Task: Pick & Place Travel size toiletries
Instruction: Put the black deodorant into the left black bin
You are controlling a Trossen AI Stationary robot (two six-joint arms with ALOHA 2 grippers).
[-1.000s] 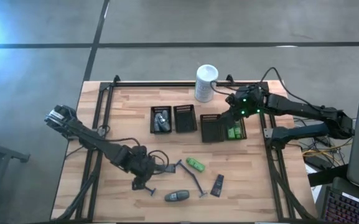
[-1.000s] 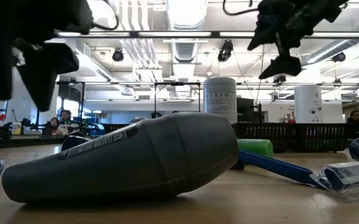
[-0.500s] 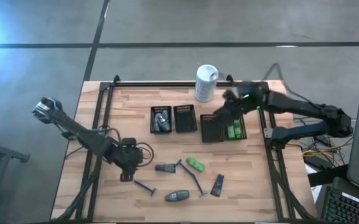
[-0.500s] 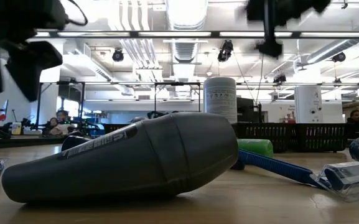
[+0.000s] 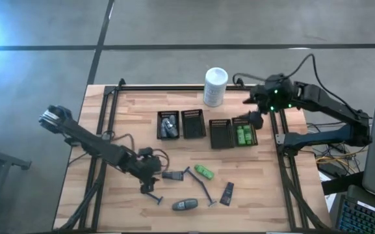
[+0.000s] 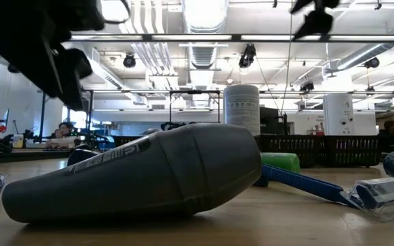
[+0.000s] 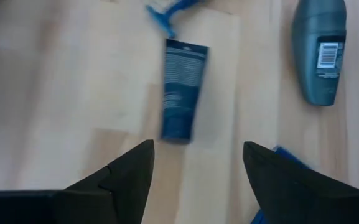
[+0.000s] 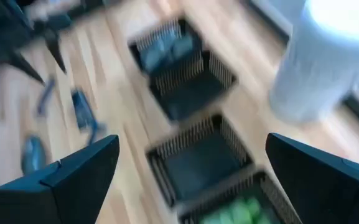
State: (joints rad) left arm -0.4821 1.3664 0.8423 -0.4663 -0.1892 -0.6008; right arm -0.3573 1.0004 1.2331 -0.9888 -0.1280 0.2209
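Observation:
My left gripper [image 5: 153, 171] is open and empty, low over the table near its front. Its fingers [image 7: 129, 177] point at a small black flat tube [image 7: 182, 112], which lies flat on the wood [image 5: 172, 175]. Around it lie two blue razors [image 5: 151, 197] [image 5: 200, 185], a green bottle [image 5: 204, 171], a grey oval bottle [image 5: 186, 205] and a second black tube [image 5: 227, 193]. My right gripper [image 5: 255, 119] is open and empty, high above the tray [image 5: 244, 134] that holds green bottles.
Four black slotted trays stand in a row at mid table; the leftmost [image 5: 169, 124] holds grey bottles, and two [image 5: 193, 123] [image 5: 221, 133] show dark inside. A tall white container [image 5: 215, 86] stands at the far edge. In the low view the grey bottle [image 6: 142, 178] fills the foreground.
My left gripper drew back toward the table's left edge, then came back right toward the black tube. My right gripper has risen from over the trays and gone toward the table's right edge. The toiletries on the table have stayed in place.

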